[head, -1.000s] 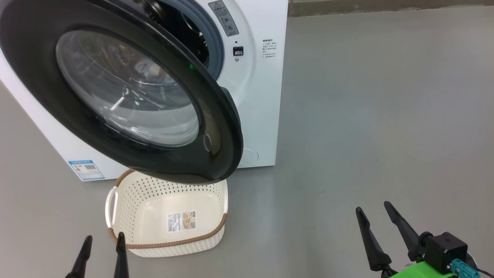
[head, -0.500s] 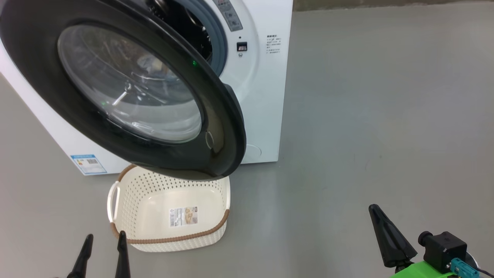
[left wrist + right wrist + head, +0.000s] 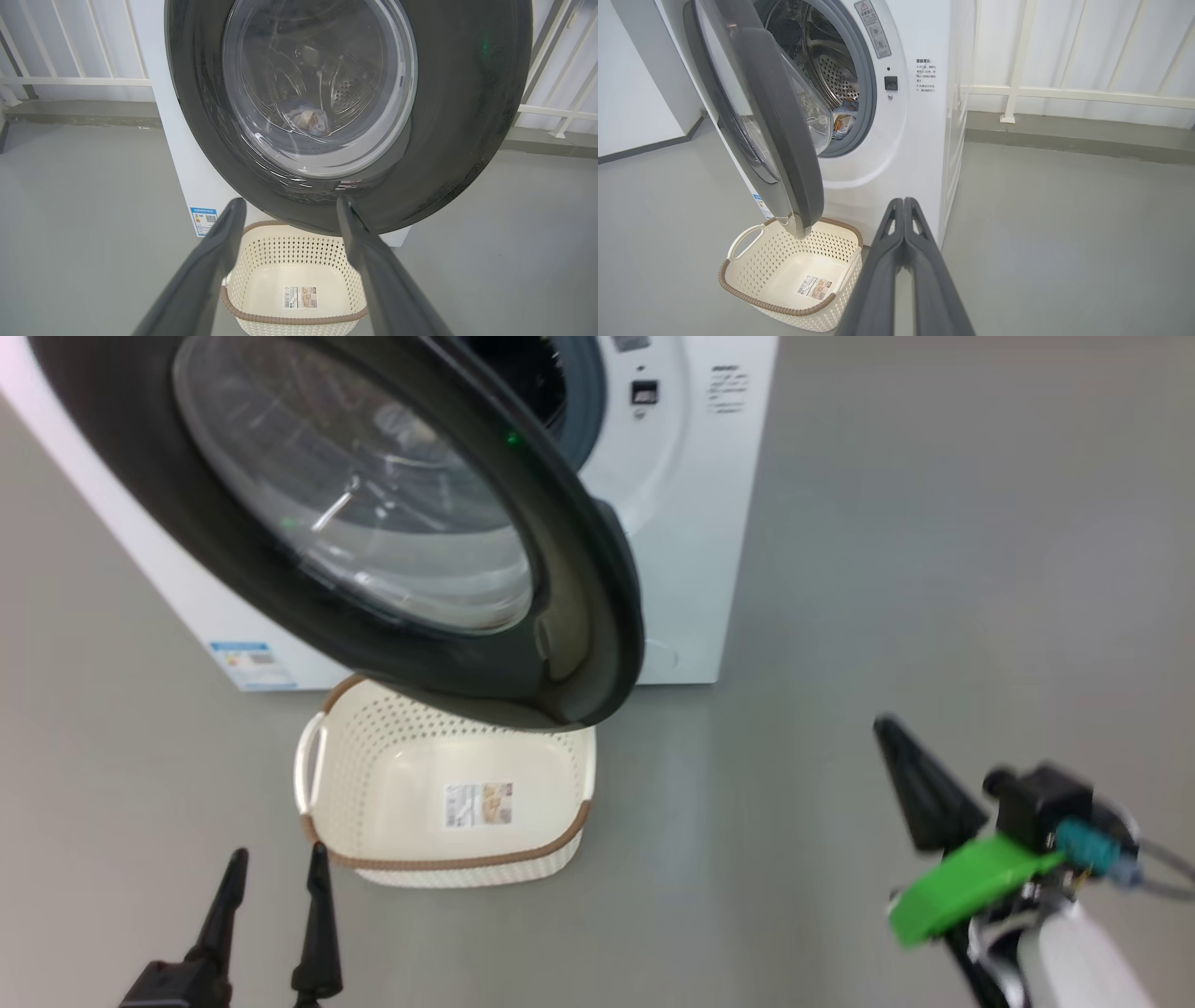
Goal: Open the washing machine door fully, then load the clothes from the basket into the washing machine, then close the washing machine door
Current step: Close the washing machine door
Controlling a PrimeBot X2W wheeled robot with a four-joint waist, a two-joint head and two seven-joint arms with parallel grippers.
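Observation:
The washing machine (image 3: 691,523) stands white at the top of the head view. Its washing machine door (image 3: 579,616) hangs partly open, swung out above the basket (image 3: 448,863). The cream basket holds nothing but a label sticker (image 3: 478,804). The clothes (image 3: 843,119) lie inside the drum, blue and orange-brown, and show through the door glass (image 3: 308,121). My left gripper (image 3: 278,857) is open near the basket's front left corner, fingers (image 3: 224,233) apart with nothing between them. My right gripper (image 3: 887,726) is shut on nothing, over bare floor right of the machine, fingertips (image 3: 903,201) pressed together.
Grey floor (image 3: 934,569) spreads wide to the right of the machine. A white railing (image 3: 1064,93) and a low grey ledge (image 3: 1064,135) run behind. More railing (image 3: 70,80) stands left of the machine. A blue energy sticker (image 3: 252,665) marks the machine's lower front.
My right gripper's fingers have shut and the gripper has risen in the head view. The head camera has shifted, so the whole picture slid right. My left gripper has stayed open.

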